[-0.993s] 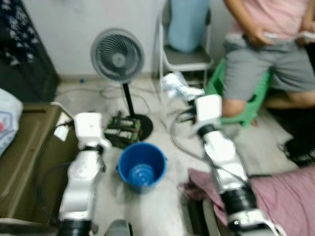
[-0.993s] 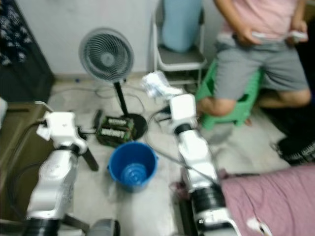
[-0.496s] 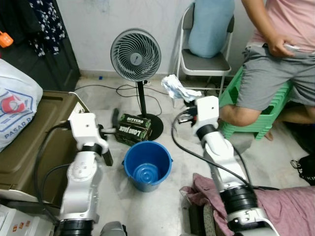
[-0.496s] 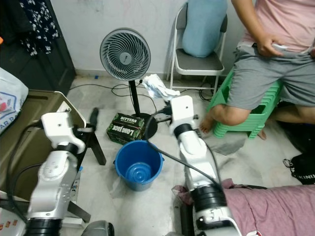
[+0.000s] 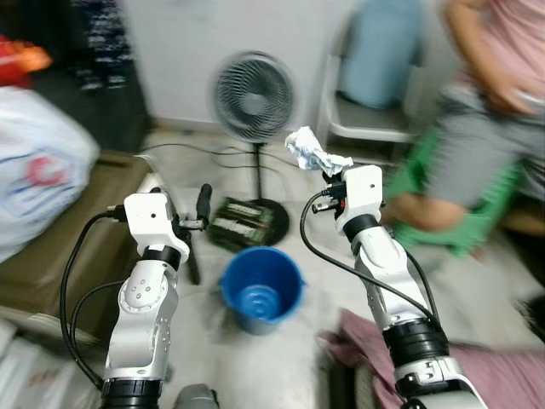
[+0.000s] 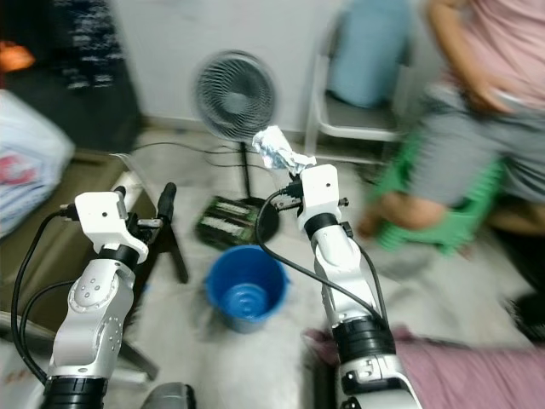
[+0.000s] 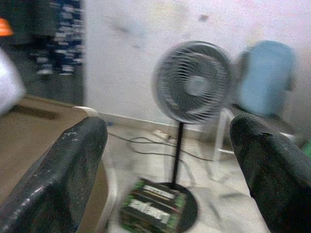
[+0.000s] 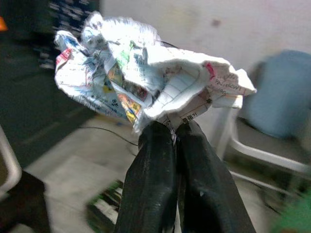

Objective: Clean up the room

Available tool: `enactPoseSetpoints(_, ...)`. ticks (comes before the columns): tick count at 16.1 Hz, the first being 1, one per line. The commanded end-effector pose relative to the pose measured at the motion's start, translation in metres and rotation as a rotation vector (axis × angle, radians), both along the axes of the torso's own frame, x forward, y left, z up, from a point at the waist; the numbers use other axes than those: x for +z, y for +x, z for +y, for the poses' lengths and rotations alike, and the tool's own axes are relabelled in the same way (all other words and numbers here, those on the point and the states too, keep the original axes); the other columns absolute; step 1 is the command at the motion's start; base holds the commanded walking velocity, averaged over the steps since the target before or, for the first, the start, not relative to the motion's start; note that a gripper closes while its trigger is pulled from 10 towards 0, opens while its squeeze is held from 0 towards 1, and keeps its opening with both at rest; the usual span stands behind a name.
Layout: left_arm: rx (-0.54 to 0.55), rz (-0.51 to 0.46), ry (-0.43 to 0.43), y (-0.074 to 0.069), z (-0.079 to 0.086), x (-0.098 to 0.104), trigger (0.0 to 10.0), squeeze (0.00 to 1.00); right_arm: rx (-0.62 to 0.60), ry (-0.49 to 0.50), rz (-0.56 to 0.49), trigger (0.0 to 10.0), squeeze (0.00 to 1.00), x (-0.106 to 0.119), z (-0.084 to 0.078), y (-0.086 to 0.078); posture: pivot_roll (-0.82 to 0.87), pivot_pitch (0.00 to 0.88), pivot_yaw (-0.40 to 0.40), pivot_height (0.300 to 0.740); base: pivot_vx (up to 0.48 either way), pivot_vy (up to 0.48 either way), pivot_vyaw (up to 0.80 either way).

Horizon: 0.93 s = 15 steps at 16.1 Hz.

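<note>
The robot's right tool pinches a crumpled wad of printed paper between fingers pressed tightly together, holding it raised in front of the standing fan and above and beyond the blue bucket on the floor. The left tool is spread wide and holds nothing, its two black fingers well apart and pointed toward the fan and the dark carton lying against the fan's round base.

Compared with half a second ago, the head views have gone blurred and the whole scene has slid sideways, a sign that the camera is moving and not the furniture. The wad sits in the same grip at the tip of the right arm, and the left tool is as open as before. The bucket stands between the two silver arms, with nothing in it.

A white plastic bag with red print rests on the olive-brown box at the robot's left. At the right, a person in a pink top and grey shorts sits on a green stool, beside a folding chair carrying a light-blue cushion. Purple cloth lies over a piece of furniture near the robot's right side.
</note>
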State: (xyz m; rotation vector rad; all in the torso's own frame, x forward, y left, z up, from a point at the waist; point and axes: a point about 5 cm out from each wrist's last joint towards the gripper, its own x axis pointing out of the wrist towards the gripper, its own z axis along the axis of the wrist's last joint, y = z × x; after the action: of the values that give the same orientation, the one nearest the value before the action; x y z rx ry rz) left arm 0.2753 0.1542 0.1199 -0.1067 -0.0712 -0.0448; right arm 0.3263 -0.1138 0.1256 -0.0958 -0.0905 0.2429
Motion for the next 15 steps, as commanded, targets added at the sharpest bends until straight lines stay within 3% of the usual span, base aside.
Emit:
enactPoseSetpoints(1, -0.008, -0.029, 0.007, 0.0001, 0.0004, 0.0062, 10.0, 0.0, 0.013, 0.004, -0.02, 10.0, 0.0, 0.0058, 0.0031, 0.003, -0.05, 0.0, -0.063, 0.74, 0.274, 0.0, 0.64)
enactPoseSetpoints(3, -0.009, -0.029, 0.008, 0.0002, 0.0005, 0.006, 10.0, 0.0, 0.015, 0.004, -0.022, 10.0, 0.0, 0.0059, 0.0038, 0.0034, -0.05, 0.0, -0.063, 0.74, 0.277, 0.0, 0.62)
enactPoseSetpoints(15, -0.013, -0.027, 0.01, -0.0008, -0.0007, 0.0052, 10.0, 0.0, 0.019, 0.013, -0.011, 10.0, 0.0, 0.0041, 0.0056, 0.0052, -0.03, 0.0, -0.076, 0.74, 0.271, 0.0, 0.0)
